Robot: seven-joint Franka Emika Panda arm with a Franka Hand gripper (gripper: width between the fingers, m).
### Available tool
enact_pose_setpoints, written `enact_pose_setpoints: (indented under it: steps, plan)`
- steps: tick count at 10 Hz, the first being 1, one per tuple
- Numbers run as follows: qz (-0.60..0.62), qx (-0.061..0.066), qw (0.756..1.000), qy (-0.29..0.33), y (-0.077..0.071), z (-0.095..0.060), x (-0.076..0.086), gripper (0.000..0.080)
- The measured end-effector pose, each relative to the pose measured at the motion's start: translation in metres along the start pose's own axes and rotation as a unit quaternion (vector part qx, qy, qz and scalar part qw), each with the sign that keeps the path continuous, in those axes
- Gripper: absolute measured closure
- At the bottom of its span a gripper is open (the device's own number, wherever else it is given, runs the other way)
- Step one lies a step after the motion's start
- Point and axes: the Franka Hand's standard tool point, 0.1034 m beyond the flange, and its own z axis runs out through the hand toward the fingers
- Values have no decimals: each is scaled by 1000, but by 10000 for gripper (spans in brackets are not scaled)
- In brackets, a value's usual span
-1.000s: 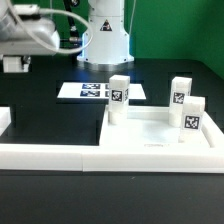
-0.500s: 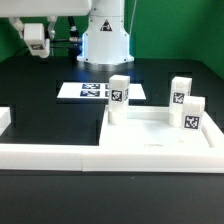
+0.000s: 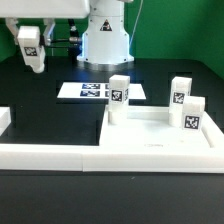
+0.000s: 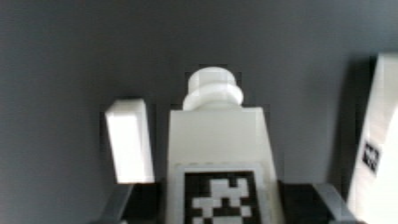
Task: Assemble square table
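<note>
The white square tabletop [image 3: 150,136] lies flat at the exterior view's right. Three white tagged legs stand upright on it: one at its far left corner [image 3: 119,100], one at the far right [image 3: 180,94], one nearer on the right [image 3: 192,115]. My gripper [image 3: 33,42] hangs above the black table at the exterior view's far left, shut on the fourth leg [image 3: 31,47], which is well apart from the tabletop. In the wrist view this leg [image 4: 221,140] fills the middle with its tag facing the camera and its rounded screw tip pointing away, between my dark fingers [image 4: 125,205].
The marker board [image 3: 92,91] lies behind the tabletop. The long low white border wall [image 3: 60,155] runs along the front, with a short piece [image 3: 4,120] at the left. In the wrist view a white block [image 4: 128,140] lies beside the leg, and a white tagged shape [image 4: 377,130] sits at the edge.
My gripper has moved up and toward the exterior view's right with the leg in it; the leg's tag now faces the exterior camera. The tabletop and three standing legs have not moved.
</note>
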Motion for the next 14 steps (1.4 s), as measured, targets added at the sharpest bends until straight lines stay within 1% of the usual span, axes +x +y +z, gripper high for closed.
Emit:
enact_pose_setpoints:
  steps: [1,2,3,4,5,6,7,10,11,12,13,14]
  plan:
    - [5,-5,999,39,-13,-2,12,511]
    - [18,-7,998,66,-30,-6,28,511]
    - [36,-13,993,116,-51,-17,50,511]
    - [47,-11,988,147,-69,-26,64,511]
    - [47,-10,986,160,-74,-31,68,511]
    - [40,-24,981,187,-67,-33,69,511]
    - [39,-22,983,177,-68,-29,66,511]
    - [39,-23,983,176,-67,-28,65,511]
    - [37,-15,987,157,-58,-24,58,511]
    - [38,-23,984,175,-53,-21,59,511]
    - [20,-11,987,161,-66,-8,57,511]
    - [18,-4,986,167,-80,-3,66,511]
